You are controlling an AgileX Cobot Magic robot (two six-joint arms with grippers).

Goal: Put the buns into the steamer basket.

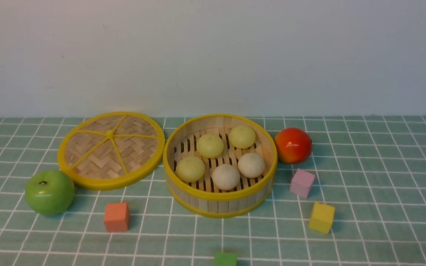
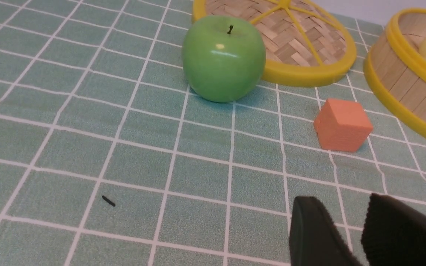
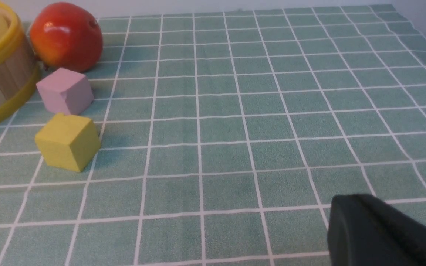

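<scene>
Buns [image 1: 225,177]: all five inside the basket [image 1: 218,205]. Basket position: forward and inward of both arms. Left fingers [image 2: 340,199]: parted, unloaded. Right fingers [image 3: 350,198]: closed together, unloaded. Nearer arm: cannot be determined. Placement appears complete; likely next move: opening the right fingers.

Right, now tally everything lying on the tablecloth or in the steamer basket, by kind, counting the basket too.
Buns: 5
Steamer basket: 1
Woven lid: 1
Green apple: 1
Red-orange fruit: 1
Blocks: 4
Total: 13
</scene>
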